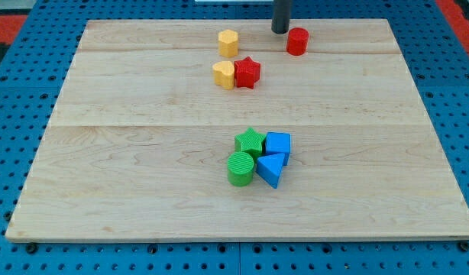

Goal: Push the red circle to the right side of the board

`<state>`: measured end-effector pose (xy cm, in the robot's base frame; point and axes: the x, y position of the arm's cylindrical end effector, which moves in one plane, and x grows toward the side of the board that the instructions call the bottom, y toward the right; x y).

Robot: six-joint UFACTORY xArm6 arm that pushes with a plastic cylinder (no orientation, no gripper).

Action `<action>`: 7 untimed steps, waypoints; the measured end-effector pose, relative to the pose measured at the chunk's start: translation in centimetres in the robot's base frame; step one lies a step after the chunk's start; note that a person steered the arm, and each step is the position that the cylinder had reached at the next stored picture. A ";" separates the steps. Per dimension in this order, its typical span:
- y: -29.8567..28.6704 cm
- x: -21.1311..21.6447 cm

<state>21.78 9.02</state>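
The red circle (297,41) stands alone near the view's top, a little right of the board's middle. My tip (279,30) is just left of it and slightly above, very close to its edge. The rod comes down from the view's top edge.
A yellow hexagon (228,43) sits left of my tip. A yellow heart (224,74) and a red star (247,72) touch each other below it. A green star (250,140), green circle (240,168), blue cube (278,143) and blue triangle (271,169) cluster lower down on the wooden board (105,168).
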 end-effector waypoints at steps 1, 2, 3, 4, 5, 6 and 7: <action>2.1 4.7; 3.6 7.2; 2.9 4.3; -1.2 3.7; -1.4 6.9; 1.9 9.7; 6.1 11.5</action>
